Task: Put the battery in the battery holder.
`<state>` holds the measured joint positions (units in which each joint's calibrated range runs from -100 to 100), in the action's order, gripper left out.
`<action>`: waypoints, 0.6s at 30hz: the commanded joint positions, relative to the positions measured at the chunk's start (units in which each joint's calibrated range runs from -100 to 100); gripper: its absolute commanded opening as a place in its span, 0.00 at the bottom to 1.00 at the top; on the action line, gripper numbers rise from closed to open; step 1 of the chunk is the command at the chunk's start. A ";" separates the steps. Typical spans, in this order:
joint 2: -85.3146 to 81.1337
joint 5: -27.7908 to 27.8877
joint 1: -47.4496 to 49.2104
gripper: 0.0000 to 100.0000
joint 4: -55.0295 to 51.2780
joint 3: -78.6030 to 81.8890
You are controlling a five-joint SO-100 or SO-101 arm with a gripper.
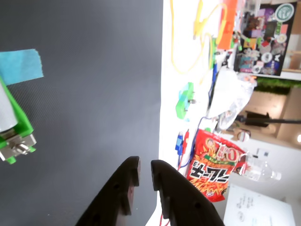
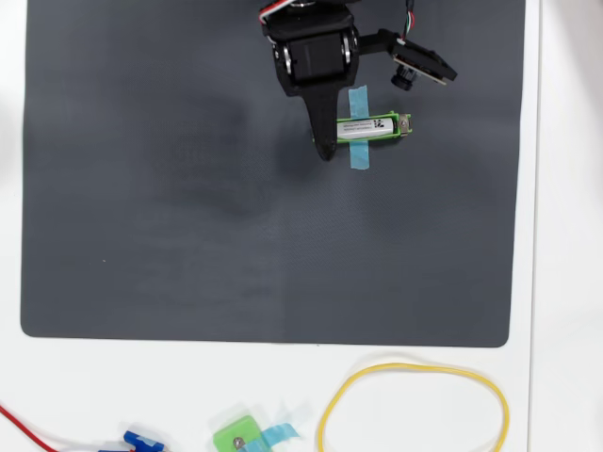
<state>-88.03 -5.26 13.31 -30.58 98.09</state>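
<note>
The white battery (image 2: 366, 125) lies inside the narrow green battery holder (image 2: 405, 125) near the top of the dark mat in the overhead view, with a light-blue tape strip (image 2: 359, 104) under it. In the wrist view the holder (image 1: 19, 123) shows at the left edge with its metal contact (image 1: 19, 147), the battery's end (image 1: 5, 110) and the blue tape (image 1: 21, 66). My gripper (image 2: 324, 153) hangs over the holder's left end, apart from it. In the wrist view the gripper (image 1: 145, 165) has its black jaws nearly together with nothing between them.
The dark mat (image 2: 188, 235) lies on a white table. Below its front edge are a yellow cable loop (image 2: 415, 410), a small squarish green piece with blue tape (image 2: 240, 436) and a blue connector (image 2: 141, 441). In the wrist view a red snack bag (image 1: 214, 167) stands past the mat.
</note>
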 commanded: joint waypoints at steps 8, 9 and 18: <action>-11.20 -0.01 -0.90 0.00 -13.57 1.91; -11.46 -0.11 -0.90 0.00 -13.48 1.91; -11.46 -0.11 -1.01 0.00 -13.65 1.91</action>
<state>-98.98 -5.26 13.08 -44.10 99.73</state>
